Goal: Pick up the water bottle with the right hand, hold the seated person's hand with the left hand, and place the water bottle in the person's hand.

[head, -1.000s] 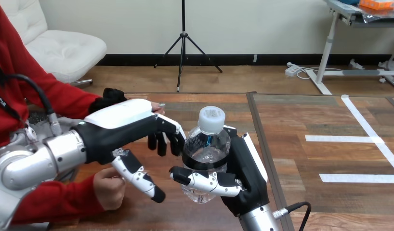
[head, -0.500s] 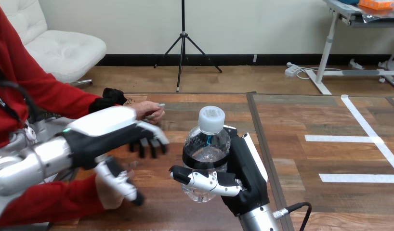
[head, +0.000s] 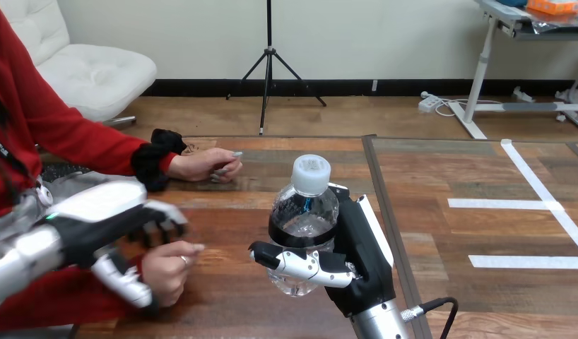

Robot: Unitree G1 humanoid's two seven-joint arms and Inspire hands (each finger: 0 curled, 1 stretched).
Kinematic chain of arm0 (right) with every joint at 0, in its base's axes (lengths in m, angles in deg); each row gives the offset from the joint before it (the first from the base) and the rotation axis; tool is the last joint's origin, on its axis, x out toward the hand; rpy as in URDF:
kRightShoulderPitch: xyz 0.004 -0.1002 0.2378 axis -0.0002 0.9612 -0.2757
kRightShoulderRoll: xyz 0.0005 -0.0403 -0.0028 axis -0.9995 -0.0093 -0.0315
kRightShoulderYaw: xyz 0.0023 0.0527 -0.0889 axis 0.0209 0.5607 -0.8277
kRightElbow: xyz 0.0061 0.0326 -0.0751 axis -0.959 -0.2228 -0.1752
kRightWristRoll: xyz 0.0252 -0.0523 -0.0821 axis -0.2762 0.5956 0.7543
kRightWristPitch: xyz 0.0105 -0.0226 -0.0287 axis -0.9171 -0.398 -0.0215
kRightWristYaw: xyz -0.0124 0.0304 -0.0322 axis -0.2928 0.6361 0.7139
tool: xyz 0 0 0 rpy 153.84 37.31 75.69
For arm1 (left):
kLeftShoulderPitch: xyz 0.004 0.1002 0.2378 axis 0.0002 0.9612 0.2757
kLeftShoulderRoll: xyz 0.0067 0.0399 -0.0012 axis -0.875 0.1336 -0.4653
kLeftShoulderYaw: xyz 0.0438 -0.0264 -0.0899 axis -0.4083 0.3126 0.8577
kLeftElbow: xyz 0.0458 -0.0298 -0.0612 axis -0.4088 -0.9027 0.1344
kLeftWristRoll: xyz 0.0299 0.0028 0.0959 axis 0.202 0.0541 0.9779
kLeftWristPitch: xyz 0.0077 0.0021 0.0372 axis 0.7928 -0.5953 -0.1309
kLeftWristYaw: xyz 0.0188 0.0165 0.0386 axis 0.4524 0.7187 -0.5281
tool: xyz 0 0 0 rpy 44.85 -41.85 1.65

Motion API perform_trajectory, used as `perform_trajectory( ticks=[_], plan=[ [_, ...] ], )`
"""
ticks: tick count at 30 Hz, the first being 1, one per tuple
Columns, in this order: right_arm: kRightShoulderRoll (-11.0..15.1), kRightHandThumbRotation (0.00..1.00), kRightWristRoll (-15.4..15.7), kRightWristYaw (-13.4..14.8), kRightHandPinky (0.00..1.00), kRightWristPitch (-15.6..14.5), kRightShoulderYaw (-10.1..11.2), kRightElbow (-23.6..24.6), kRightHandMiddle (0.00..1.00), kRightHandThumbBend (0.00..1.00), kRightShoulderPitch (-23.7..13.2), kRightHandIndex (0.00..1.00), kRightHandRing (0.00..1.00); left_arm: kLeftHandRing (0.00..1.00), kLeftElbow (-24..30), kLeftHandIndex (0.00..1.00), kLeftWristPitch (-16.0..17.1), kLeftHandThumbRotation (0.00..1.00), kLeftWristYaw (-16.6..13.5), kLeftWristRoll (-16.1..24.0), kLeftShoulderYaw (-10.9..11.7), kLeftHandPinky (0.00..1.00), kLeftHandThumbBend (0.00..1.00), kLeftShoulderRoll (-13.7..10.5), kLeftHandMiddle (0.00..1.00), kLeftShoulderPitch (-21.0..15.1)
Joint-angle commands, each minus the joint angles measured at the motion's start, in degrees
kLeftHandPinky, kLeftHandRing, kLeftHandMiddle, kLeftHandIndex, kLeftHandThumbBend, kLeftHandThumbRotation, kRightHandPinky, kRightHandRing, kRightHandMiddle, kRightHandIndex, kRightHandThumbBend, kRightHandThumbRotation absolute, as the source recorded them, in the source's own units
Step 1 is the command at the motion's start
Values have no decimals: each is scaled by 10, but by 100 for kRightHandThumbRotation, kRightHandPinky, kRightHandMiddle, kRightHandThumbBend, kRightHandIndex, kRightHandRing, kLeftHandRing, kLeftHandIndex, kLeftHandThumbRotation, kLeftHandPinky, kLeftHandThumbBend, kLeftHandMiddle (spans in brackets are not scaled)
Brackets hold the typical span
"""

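— What did we see, largest thing first?

— The table point(head: 222, 311), wooden, ran across the whole view. The person sat at its left side with both arms reaching onto it.

— And our own arms?

— Our left hand point(head: 95, 219) came in low at the left, blurred. It sat right against the person's near hand point(head: 166, 272), partly over it. That hand was a loose fist close to the table's front edge. We could not tell whether ours had any hold on it.

— The right one?

— Our right hand point(head: 364, 261) rose from the bottom edge, near the middle. Its fingers and thumb were curled round the bottle point(head: 304, 215), gripping it at the waist.

— Where was the bottle, then?

— It was upright in that grip, lifted clear of the table. It was well apart from both of the person's hands, to their right.

— Anything smaller?

— The person's far hand point(head: 201, 164) lay on the wood farther back, holding nothing that we could make out. The bottle's white cap point(head: 311, 174) was on.
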Motion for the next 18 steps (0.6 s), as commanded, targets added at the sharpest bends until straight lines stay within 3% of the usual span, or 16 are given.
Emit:
perform_trajectory(
  ticks=[1,6,18],
  plan=[
    [-144,0,-4,13,19,23,-1,36,27,71,-88,29,24,69,-110,79,17,34,-103,59,-21,66,100,-21,73,-104],
    [-143,0,0,16,19,25,-1,37,28,71,-88,29,24,70,-139,81,8,36,-135,89,-38,67,100,-19,75,-116],
    [-140,0,2,20,19,20,-5,49,28,72,-82,29,24,73,-188,85,-14,40,-172,131,-64,71,100,-7,78,-136]
  ],
)
